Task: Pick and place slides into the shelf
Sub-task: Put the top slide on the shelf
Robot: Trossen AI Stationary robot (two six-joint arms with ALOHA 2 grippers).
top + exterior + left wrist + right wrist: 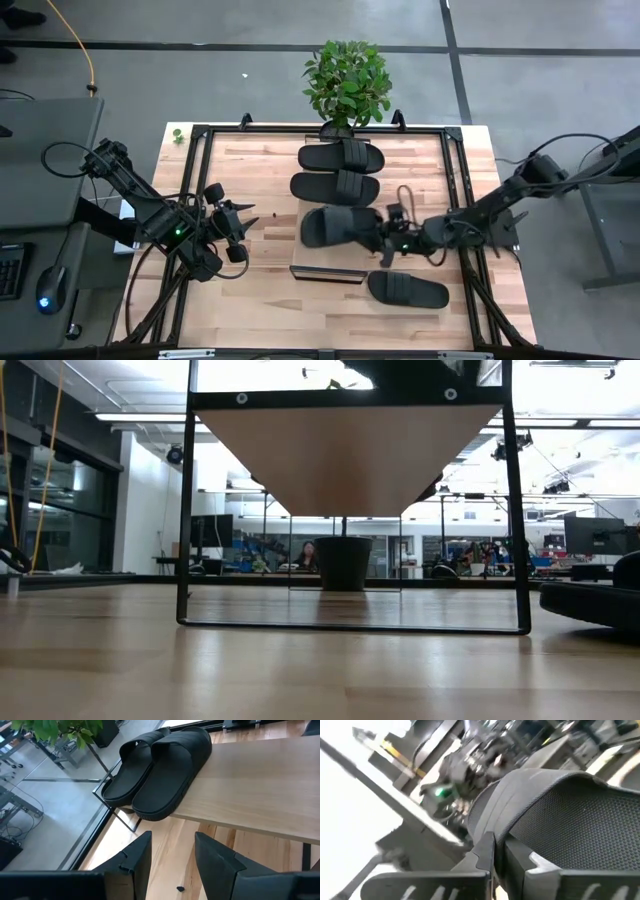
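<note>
Right hand clenched on third slide, over shelf. Keep level, set just ahead beside placed pair. Left hand released, well apart.

- The left arm reaches in from the frame's left edge; the left gripper sits left of centre, fingers spread apart.
- The right arm stretches from the right edge; the right gripper at centre-right is clamped tight.
</note>
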